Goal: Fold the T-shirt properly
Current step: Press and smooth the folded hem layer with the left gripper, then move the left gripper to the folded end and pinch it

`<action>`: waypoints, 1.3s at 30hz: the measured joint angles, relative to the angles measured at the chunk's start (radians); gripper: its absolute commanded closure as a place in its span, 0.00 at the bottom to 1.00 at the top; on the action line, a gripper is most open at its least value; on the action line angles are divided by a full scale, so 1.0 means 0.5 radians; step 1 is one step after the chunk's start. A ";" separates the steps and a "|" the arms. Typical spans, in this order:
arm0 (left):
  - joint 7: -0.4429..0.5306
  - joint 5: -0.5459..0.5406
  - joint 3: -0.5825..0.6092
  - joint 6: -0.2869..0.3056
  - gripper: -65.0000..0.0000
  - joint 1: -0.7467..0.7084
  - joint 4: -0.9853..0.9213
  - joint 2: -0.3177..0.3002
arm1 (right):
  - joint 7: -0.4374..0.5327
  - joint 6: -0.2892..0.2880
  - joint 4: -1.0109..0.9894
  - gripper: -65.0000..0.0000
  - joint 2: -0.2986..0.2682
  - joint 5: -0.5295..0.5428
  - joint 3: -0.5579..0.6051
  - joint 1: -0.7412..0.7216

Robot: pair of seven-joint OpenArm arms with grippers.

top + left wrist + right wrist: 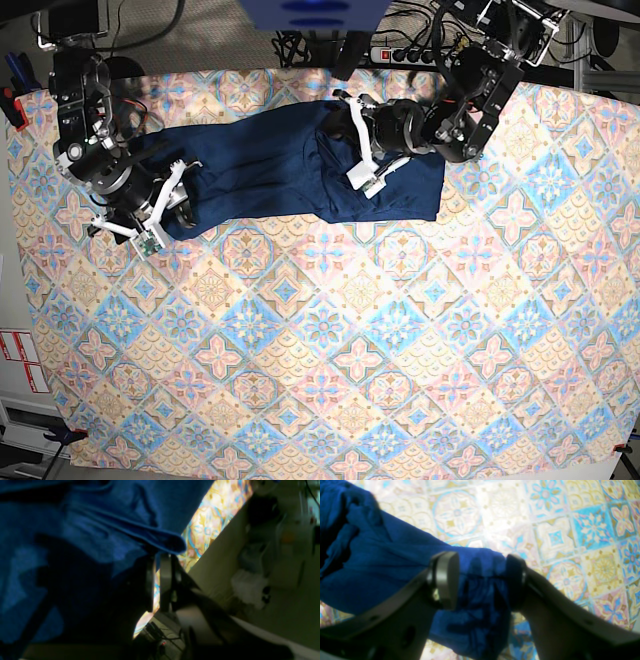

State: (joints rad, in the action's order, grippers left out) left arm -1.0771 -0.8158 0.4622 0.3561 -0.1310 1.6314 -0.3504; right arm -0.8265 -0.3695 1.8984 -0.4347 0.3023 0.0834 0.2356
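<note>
The right gripper (pixel 480 580) straddles the dark navy-blue knit T-shirt (pixel 290 160), jaws wide apart around a bunched end; the left gripper (pixel 157 562), jaws nearly together, pinches a fabric fold over the pastel patterned tablecloth (pixel 330 350).

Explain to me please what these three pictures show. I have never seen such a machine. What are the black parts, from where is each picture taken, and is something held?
The overhead picture shows a table under a patterned tablecloth with a dark blue shirt lying on it. The black parts are two robot arms. Each arm ends in a gripper, a two-finger clamp, and carries a small camera near it; the other two pictures come from those cameras. The right gripper is open, its two fingers standing on either side of a bunched end of the shirt. The left gripper is nearly shut, with shirt cloth draped just above it. That picture is too dark to tell whether it pinches the cloth.
</note>
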 measured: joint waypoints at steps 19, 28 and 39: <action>0.008 0.027 -0.491 -0.014 0.96 0.108 -0.170 0.059 | -0.001 -0.001 0.000 0.56 0.004 0.001 0.000 0.004; 0.014 0.382 -0.334 -0.002 0.96 0.342 -0.429 0.414 | 0.000 -0.001 0.000 0.56 0.004 0.001 0.000 0.003; 0.007 0.465 -0.269 0.005 0.96 0.394 -0.431 0.649 | 0.005 -0.001 0.000 0.56 0.004 0.001 -0.001 0.001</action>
State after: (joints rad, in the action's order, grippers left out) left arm -1.0737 -0.5835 0.3279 0.3588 0.0662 1.4158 -0.0261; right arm -0.8242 -0.3698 1.8984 -0.4328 0.3027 0.0830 0.2359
